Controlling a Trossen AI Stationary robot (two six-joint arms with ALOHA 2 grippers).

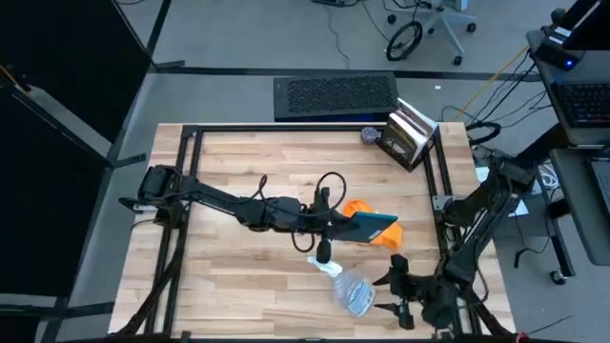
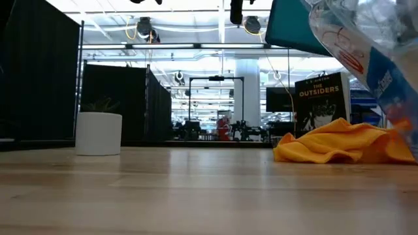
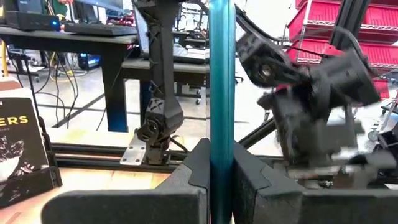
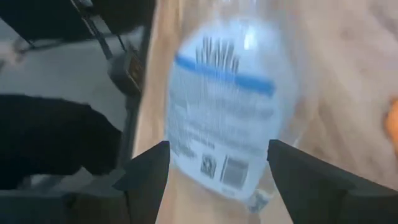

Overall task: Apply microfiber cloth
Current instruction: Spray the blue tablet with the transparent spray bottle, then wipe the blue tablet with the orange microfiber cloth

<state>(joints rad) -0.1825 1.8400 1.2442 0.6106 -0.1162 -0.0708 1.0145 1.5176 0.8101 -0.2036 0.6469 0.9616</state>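
The orange microfiber cloth (image 1: pixel 356 208) lies crumpled on the wooden table, right of centre; the low view shows it as a heap (image 2: pixel 339 145). A teal tablet (image 1: pixel 374 227) hangs over the cloth, with my left gripper (image 1: pixel 341 225) shut on it. A clear spray bottle with a blue label (image 1: pixel 351 291) is near the front edge. My right gripper (image 1: pixel 385 293) is open at the bottle's base end. In the right wrist view its two fingers stand on either side of the bottle (image 4: pixel 221 118). My left gripper pinches the tablet's thin left edge (image 3: pixel 221 124) between its two fingers. The fingers (image 3: pixel 186 180) come level from the table's left. The tablet (image 2: pixel 294 29) is lifted clear above the cloth and slightly tilted. My right gripper: I cannot tell whether its fingers touch the bottle.
A book (image 1: pixel 408 136) stands at the far right of the table, with a small dark round object (image 1: pixel 370 136) beside it. A white pot with a plant (image 2: pixel 98 132) shows in the low view. A dark metal frame (image 1: pixel 191 152) borders the table top.
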